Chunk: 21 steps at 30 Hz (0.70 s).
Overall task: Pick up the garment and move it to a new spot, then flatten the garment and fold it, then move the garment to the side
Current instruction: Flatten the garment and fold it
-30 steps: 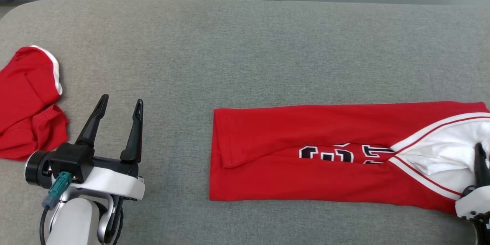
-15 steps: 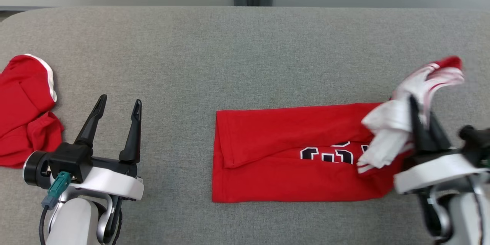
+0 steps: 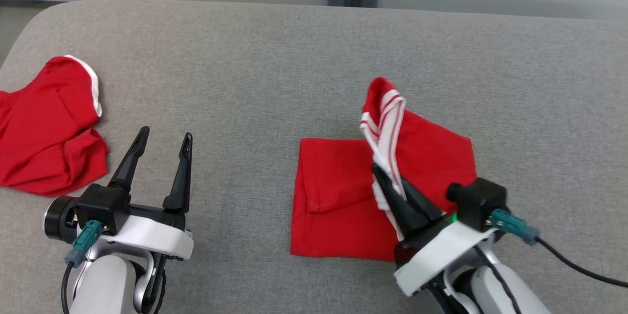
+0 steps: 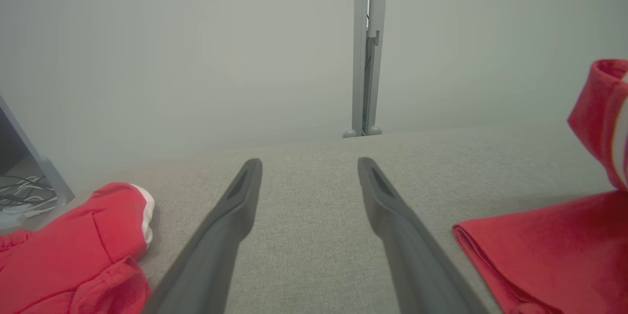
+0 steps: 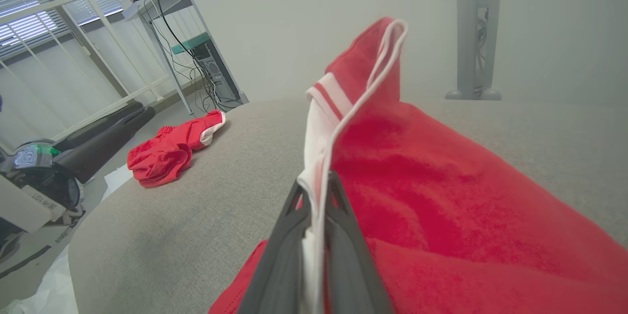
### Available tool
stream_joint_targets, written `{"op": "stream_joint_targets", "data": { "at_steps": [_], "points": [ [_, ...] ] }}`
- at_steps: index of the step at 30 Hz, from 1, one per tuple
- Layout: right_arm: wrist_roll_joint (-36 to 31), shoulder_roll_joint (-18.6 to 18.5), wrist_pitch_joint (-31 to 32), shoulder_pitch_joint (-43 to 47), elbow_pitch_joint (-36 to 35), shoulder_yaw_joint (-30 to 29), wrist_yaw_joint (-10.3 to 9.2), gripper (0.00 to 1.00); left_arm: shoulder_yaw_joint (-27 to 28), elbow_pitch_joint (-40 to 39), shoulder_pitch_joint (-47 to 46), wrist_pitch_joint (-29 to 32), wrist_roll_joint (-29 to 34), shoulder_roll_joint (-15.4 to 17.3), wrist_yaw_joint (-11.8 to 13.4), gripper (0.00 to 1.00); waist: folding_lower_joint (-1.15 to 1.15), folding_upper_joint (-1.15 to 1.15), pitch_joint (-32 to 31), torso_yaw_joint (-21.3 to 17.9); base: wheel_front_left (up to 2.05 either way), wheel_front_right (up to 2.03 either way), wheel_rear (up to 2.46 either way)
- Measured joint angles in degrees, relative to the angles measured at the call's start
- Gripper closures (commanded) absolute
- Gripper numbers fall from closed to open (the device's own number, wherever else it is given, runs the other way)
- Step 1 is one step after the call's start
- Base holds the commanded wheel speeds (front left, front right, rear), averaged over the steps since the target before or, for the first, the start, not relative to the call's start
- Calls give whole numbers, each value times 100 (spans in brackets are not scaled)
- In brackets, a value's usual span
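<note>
- The right tool [image 3: 387, 179] is pressed together on the striped edge [image 3: 385, 113] of the garment [image 3: 338, 191], holding that edge up over the red panel that lies flat near the middle of the grey desk [image 3: 245, 59]; the largest risk, as I judge it, is that the whole garment drags across the desk if the raised half is carried over too low or too fast; the bottom layer would bunch and the fold would be lost
- The raised half hangs twisted rather than spread; laid down like this, it would probably land skewed, its edges off those of the layer beneath
- The pinch takes only a thin strip of trim, seen between the fingers in the right wrist view; smooth fabric could slide out before the half is laid
- The left tool [image 3: 165, 133] stands spread and empty, well apart from the garment; nothing pins the bottom layer against a pull
- A second red cloth [image 3: 44, 127] lies crumpled at the desk's left end; the smallest worry is that a later move to that side lands on it
</note>
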Motion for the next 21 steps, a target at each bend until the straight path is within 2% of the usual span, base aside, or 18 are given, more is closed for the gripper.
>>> {"op": "stream_joint_targets", "data": {
  "at_steps": [12,13,14,15,16,21],
  "points": [
    [840,5,-549,-768,1562,936,0,100,-5,88,-135,0,-8,-59,-31,0,0,0,197,228,0,0,0],
    [961,5,-613,-814,1638,1012,0,87,-3,100,-134,1,-4,-65,-32,0,0,0,211,235,0,0,0],
    [1066,3,-646,-870,1708,1092,0,57,-3,101,-136,1,-2,-66,-32,0,0,0,225,241,0,0,0],
    [1094,2,-695,-926,1763,1190,0,33,-4,102,-140,0,-1,-67,-33,0,0,0,240,243,0,0,0],
    [1178,8,-745,-987,1813,1273,0,0,-3,105,-149,0,0,-68,-35,0,0,0,255,243,0,0,0],
    [1867,5,-1005,-1170,1818,1755,0,0,-3,113,-230,0,8,-63,-57,0,0,0,326,217,0,0,0]
  ]
}}
